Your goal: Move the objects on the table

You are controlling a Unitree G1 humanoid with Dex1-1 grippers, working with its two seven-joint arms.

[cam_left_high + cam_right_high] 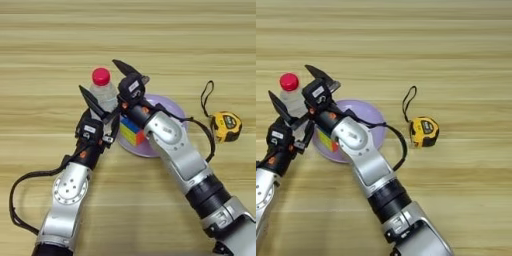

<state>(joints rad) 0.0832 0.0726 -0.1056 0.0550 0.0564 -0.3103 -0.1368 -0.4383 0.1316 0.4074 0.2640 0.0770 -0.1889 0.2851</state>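
Wooden tabletop [50,40] carries our bottle [103,90] held in the left claw, the right claw spread near its cap, puzzle cube [131,131] on the lilac plate [172,107], tape measure [226,126] right.

Both arms reach up from the bottom edge and meet near the middle. The left arm comes in from the lower left, silver forearm angled up and to the right, a black cable looping off its side. The left hand [100,111] has its two black fingers partly closed on the bottle. The right arm crosses in from the lower right, elbow bent, and the right hand [131,75] shows one pointed finger sticking up.
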